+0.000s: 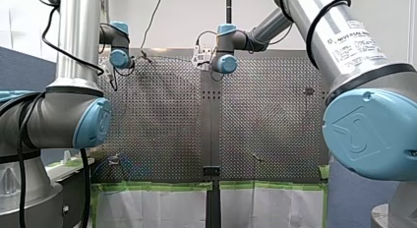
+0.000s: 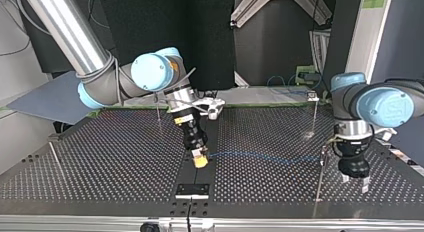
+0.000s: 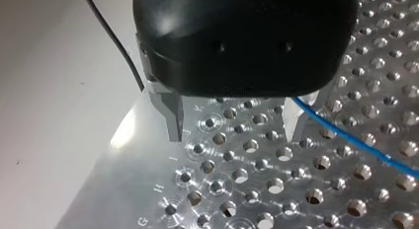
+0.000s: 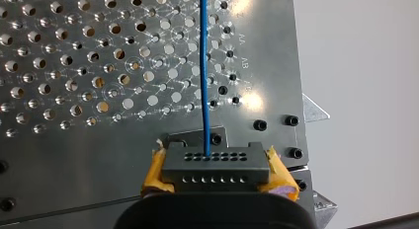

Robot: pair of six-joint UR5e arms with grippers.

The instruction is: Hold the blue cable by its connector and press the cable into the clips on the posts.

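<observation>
My right end effector (image 4: 217,168) is clamped on the dark connector (image 4: 216,161), its yellow pads (image 4: 157,170) pressing in from either side. The blue cable (image 4: 204,66) comes out of the connector's row of holes and runs straight ahead over the perforated tabletop (image 4: 74,56).

Over to the top view: that end effector (image 2: 200,161) sits low near the middle of the tabletop's (image 2: 100,162) edge closest to this camera. The cable (image 2: 265,156) stretches from it, just above the surface, toward the tabletop's edge at the view's right. It reaches a thin post (image 2: 320,179) there (whether it sits in a clip, I cannot tell). A second post (image 2: 314,109) stands further back on that side.

My left end effector (image 2: 353,178) hangs just beside the nearer post. In its own wrist view the left end effector (image 3: 234,125) has its metal fingers (image 3: 173,115) spread apart with only bare tabletop between them. The cable (image 3: 346,135) passes close by the outside of one finger.
</observation>
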